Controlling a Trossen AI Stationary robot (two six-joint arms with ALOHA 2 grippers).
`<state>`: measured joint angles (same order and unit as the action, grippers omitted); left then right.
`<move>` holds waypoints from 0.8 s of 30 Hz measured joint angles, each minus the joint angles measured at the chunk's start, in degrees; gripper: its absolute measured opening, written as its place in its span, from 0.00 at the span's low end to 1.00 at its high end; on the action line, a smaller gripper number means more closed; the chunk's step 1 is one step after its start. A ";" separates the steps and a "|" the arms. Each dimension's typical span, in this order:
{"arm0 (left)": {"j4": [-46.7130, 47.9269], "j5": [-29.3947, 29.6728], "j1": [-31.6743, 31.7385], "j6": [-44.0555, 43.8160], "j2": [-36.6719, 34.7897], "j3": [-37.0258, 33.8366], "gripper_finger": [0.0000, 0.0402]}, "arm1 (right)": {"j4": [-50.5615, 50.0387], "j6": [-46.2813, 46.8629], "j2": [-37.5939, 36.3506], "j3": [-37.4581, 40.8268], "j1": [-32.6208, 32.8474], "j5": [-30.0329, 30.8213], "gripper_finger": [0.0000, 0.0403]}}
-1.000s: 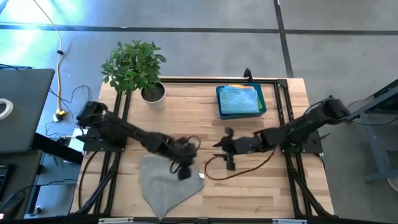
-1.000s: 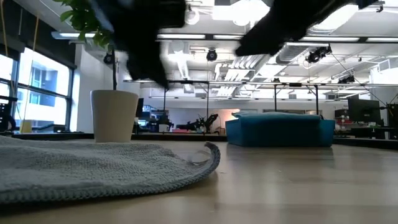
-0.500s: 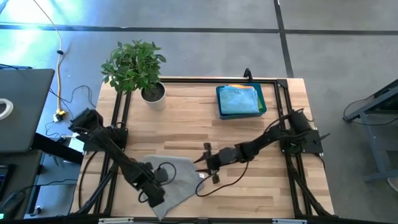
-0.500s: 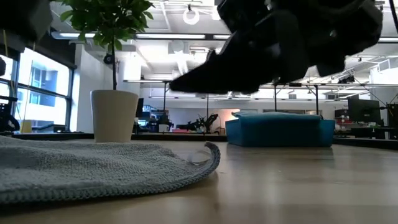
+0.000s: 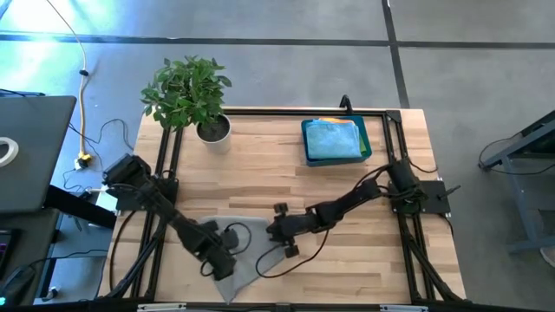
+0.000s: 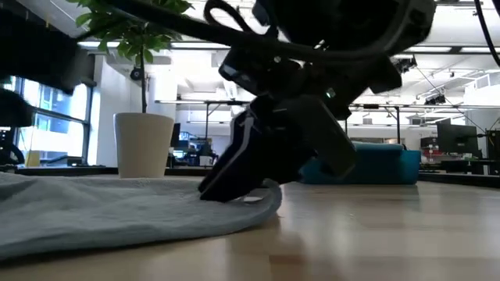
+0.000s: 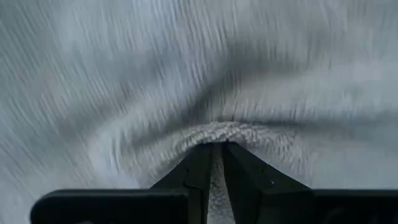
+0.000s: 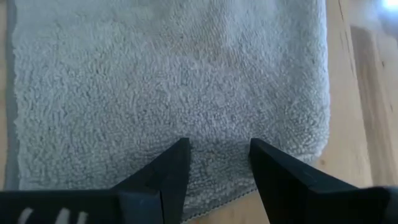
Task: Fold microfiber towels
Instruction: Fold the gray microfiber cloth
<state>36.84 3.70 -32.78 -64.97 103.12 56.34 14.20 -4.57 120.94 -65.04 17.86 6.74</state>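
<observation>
**A:** Grey towel (image 5: 232,260) lies flat on the near edge of the wooden table (image 5: 260,178), toward the left side, one corner hanging out toward the front rim. From table height it spreads as a low rumpled sheet (image 6: 117,215) with its edge curling up at the right.

**B:** And both arms are on it?

**A:** Both. The left gripper (image 5: 221,263) is down on the middle of the cloth, fingers pinched nearly together on a small ridge of pile; its wrist view shows the fabric bunched up between the two tips (image 7: 217,149).

**B:** The right one?

**A:** The right gripper (image 5: 279,234) is at the towel's right-hand corner, fingers partly open, tips pressed into the cloth just inside its hem (image 8: 214,158). Nothing is clamped between them; the pile shows plainly in the gap. In the low view it is the big dark mass (image 6: 258,168) leaning onto the towel's raised edge.

**B:** What else is on the table?

**A:** A blue bin (image 5: 336,140) at the back right, well apart from the grey cloth, with a light blue towel (image 5: 332,139) on top inside it. A potted plant (image 5: 192,94) stands at the back left corner.
</observation>
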 joint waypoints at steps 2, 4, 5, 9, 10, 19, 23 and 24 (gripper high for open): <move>-0.92 2.24 1.59 2.46 0.34 0.02 0.09 | -3.83 1.12 -0.35 -0.52 -0.45 0.01 0.41; -2.39 4.66 2.95 5.24 0.52 -0.02 0.09 | -7.30 2.00 -0.43 -0.70 -0.88 -0.04 0.41; -3.48 5.99 3.83 6.71 0.66 -0.08 0.09 | -9.30 2.40 -0.48 -0.70 -1.07 0.02 0.41; -8.31 11.14 7.42 13.23 1.01 -0.30 0.09 | -14.96 4.50 -1.50 -0.76 -1.46 0.31 0.41; -9.35 11.66 8.28 14.86 1.02 -0.31 0.09 | -17.00 4.79 -2.13 -0.76 -1.48 0.52 0.41; -15.45 15.27 16.97 29.66 1.39 -0.54 0.09 | -36.93 4.59 -10.28 -0.02 -1.50 5.73 0.41; -18.85 15.35 20.97 35.68 1.70 -0.50 0.09 | -48.22 6.00 -13.25 0.18 -1.63 8.48 0.41; -19.81 15.35 21.98 37.28 1.91 -0.52 0.09 | -50.75 7.08 -13.67 0.18 -1.66 9.42 0.41</move>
<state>17.03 19.06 -10.79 -27.70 105.03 55.81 -36.55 2.51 107.27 -64.86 16.20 16.16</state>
